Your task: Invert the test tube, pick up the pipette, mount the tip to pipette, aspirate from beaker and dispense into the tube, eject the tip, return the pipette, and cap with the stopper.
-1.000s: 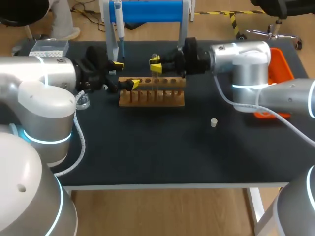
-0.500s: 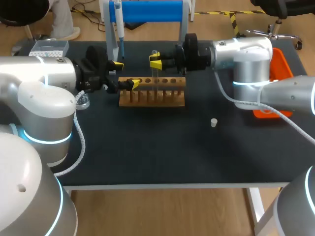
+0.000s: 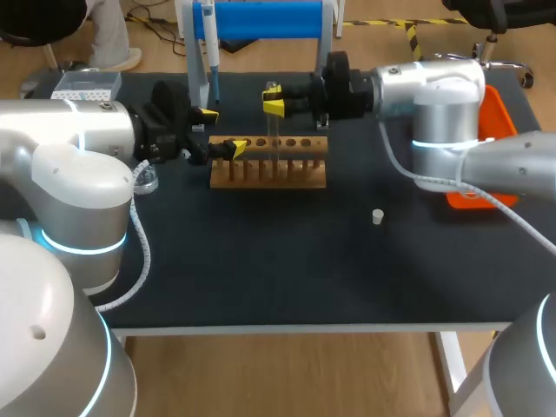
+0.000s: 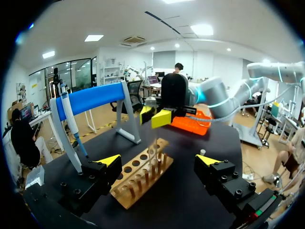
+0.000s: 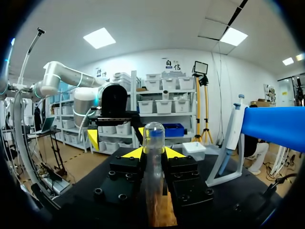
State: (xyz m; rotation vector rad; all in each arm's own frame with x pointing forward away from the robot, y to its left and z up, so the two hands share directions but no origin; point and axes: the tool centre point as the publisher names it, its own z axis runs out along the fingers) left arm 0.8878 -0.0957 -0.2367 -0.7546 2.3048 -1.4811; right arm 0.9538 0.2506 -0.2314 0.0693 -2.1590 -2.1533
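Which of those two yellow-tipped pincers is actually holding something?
The right pincer, clamped on the glass test tube over the rack; the left pincer stands open, empty.

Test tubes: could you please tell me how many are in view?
1: the tube is held in the right gripper, over the rack. None shows elsewhere.

Open tabletop [image 3: 261,269] in front of wooden rack [image 3: 268,165], broken only by small stopper [image 3: 377,216]. Behind rack, hemmed in by blue pipette stand [image 3: 261,19]. At rack's left end, blocked by left gripper [image 3: 220,130], fingers spread. Over rack's middle, taken up by right gripper [image 3: 274,106] clamping upright test tube [image 3: 273,135]. Far right, orange tray [image 3: 499,113].
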